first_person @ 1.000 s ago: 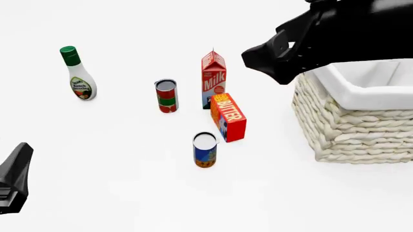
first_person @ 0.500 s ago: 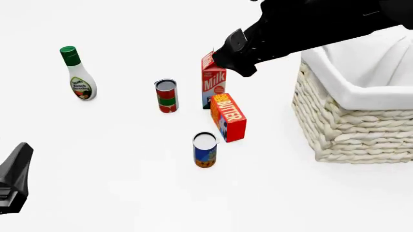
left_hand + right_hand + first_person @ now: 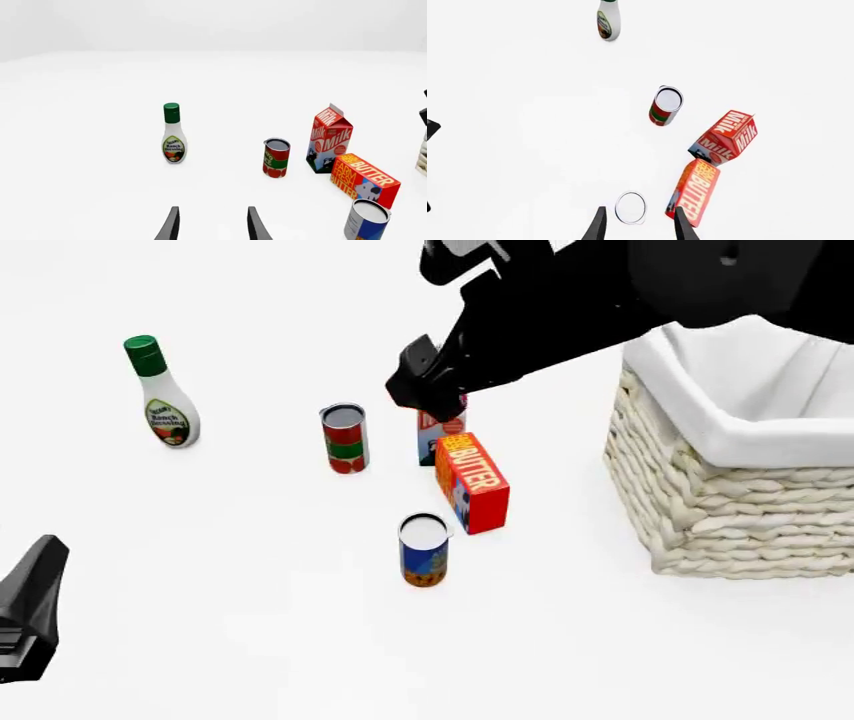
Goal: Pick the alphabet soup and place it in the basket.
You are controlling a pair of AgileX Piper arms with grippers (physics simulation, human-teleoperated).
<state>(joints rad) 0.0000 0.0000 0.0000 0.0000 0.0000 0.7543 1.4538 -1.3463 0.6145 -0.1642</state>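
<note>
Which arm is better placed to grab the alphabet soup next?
Right. Its open tool hangs above the alphabet soup, whose top shows between the fingers. The left tool sits low, far off.

Alphabet soup [image 3: 424,551] — blue label, orange-brown band; basket [image 3: 727,502] — cream, seemingly white-lined.

Alphabet soup [image 3: 424,551] can upright on table, blue label, silver top, well apart from cream wicker basket [image 3: 731,502], cloth-lined
</note>
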